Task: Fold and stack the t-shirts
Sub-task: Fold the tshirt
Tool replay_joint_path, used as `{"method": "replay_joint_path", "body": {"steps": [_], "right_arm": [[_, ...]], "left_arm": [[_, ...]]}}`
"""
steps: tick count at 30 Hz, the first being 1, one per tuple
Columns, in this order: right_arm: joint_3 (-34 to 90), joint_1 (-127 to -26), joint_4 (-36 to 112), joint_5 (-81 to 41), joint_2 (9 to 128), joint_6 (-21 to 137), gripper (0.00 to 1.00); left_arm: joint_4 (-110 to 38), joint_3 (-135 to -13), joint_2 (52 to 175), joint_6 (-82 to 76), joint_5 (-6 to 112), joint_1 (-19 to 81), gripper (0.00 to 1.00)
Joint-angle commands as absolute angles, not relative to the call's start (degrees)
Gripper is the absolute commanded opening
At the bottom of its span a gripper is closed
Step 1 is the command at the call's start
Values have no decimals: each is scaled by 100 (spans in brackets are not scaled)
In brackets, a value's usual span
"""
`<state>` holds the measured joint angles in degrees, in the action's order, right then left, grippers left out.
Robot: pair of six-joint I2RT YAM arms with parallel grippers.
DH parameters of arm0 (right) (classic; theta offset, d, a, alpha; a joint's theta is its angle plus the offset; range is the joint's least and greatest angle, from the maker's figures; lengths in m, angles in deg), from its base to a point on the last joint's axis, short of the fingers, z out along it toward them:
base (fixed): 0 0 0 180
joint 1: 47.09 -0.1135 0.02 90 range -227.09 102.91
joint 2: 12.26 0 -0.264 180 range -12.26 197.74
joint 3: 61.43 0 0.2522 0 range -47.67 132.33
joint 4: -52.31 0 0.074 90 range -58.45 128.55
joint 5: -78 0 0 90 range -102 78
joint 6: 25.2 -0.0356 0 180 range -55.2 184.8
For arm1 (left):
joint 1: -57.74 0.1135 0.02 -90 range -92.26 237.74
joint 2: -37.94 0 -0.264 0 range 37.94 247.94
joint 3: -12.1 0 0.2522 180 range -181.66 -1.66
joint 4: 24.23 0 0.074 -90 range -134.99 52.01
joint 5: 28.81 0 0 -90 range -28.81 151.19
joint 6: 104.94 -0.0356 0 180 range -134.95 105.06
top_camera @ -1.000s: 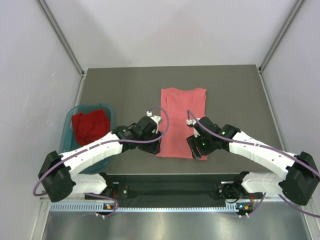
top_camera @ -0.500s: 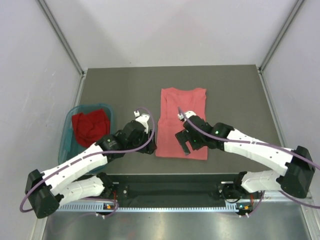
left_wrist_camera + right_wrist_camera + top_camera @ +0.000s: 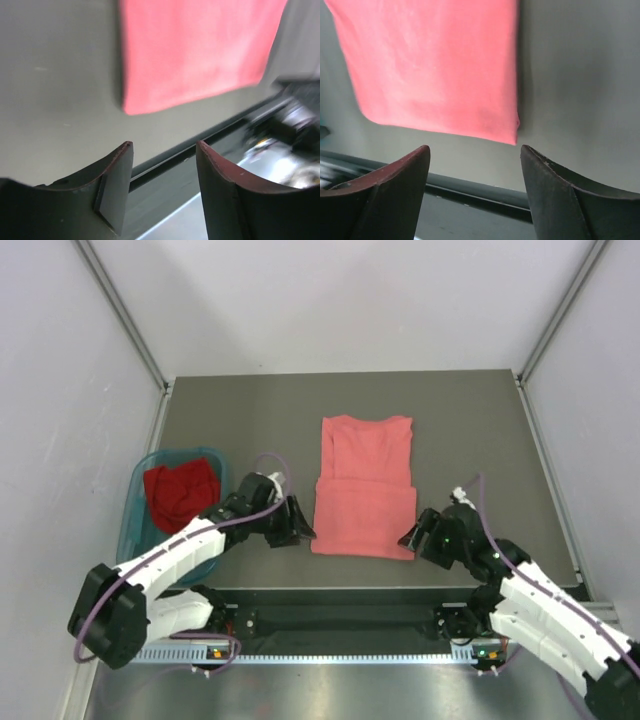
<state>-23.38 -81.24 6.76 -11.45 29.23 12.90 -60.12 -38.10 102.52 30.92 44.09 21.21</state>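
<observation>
The salmon-pink t-shirt (image 3: 365,485) lies folded into a long rectangle in the middle of the table, its near part doubled over. The deep red t-shirt (image 3: 180,492) is crumpled in the teal basket (image 3: 139,482) at the left. My left gripper (image 3: 302,531) stands open just left of the pink shirt's near left corner (image 3: 150,95), holding nothing. My right gripper (image 3: 411,538) is open too, beside the near right corner (image 3: 505,130), apart from the cloth. Each wrist view shows empty jaws with the pink shirt beyond them.
The table's near edge (image 3: 360,585) runs just below the pink shirt, with the metal rail and arm bases under it. Grey walls close in the table at left, right and back.
The right gripper has left the pink shirt and drawn outward; the left has hardly moved. The shirt's near part still lies folded over.
</observation>
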Motion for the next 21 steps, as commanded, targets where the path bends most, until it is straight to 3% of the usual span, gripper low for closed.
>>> {"method": "replay_joint_path", "body": {"steps": [1, 11, 21], "right_arm": [[-2832, -7716, 1437, -1910, 2204, -83, 72], [-3843, -7161, 1850, -2597, 2237, -982, 61], [-4266, -6617, 1685, -2326, 1885, -1001, 53]], "left_arm": [[-5338, -3533, 10289, 3936, 3117, 2899, 58], [-4459, -3225, 10483, 5684, 2559, 3138, 61], [-4388, -3022, 10272, 6196, 2867, 3138, 60]]}}
